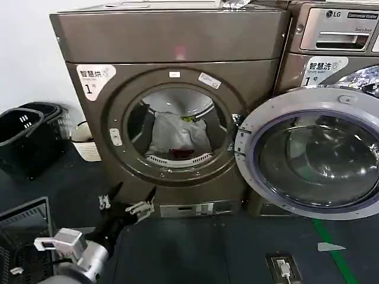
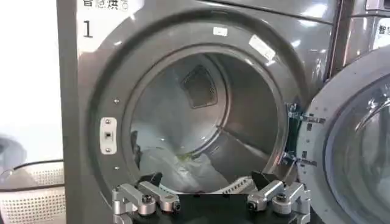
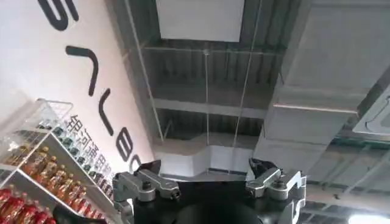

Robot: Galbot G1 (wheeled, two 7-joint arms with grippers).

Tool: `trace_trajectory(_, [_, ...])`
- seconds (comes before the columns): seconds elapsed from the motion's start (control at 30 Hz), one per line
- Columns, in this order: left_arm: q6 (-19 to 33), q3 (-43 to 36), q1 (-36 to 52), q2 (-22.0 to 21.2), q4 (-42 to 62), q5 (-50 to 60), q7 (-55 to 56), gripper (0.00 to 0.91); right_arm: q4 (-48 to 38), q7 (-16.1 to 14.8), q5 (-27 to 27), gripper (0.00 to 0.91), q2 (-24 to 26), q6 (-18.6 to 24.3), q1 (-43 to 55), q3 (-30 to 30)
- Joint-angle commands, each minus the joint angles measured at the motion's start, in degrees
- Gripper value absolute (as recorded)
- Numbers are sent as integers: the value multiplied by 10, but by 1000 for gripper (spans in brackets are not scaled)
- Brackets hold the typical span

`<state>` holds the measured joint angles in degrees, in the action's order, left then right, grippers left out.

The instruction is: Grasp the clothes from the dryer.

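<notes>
**Reach toward the dryer, nothing grasped yet**

Left gripper [image 1: 127, 201] low in the head view, at about 7 o'clock from the porthole, fingers spread wide, nothing between them. Well short of the opening, aimed up at it. Beyond, the dryer [image 1: 177, 44], bronze-brown, label marked 1, with its grey-rimmed glass door [image 1: 314, 154] swung fully open toward 3 o'clock. Inside the drum, the clothes [image 1: 174, 135]: a pale grey-white heap, a red scrap at 6 o'clock of the heap, a touch of yellow-green at 12.

Judged progress: door open, approach begun; entering the drum, closing on the fabric and pulling it out all left.

Left wrist view: straight into the drum over the open fingers [image 2: 152, 198], clothes [image 2: 177, 173] low at 6 o'clock, rear vent visible. Head view alone gives the red garment and a black basket [image 1: 26, 139] at 9 o'clock.

Right wrist view: right gripper [image 3: 207, 182] held open and empty, pointed up at a ceiling, away from the work.
</notes>
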<state>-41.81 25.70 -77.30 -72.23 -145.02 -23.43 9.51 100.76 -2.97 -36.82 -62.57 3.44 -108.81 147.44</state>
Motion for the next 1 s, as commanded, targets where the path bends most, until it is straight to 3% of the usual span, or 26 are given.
trace_trajectory(0.03, [0, 0, -2, 1, -3, 0, -1, 907, 0, -1, 0, 907, -1, 1, 1, -1])
trace_trajectory(1.0, [0, 2, -5, 0, -4, 0, -6, 907, 13, -4, -3, 907, -9, 3, 12, -15])
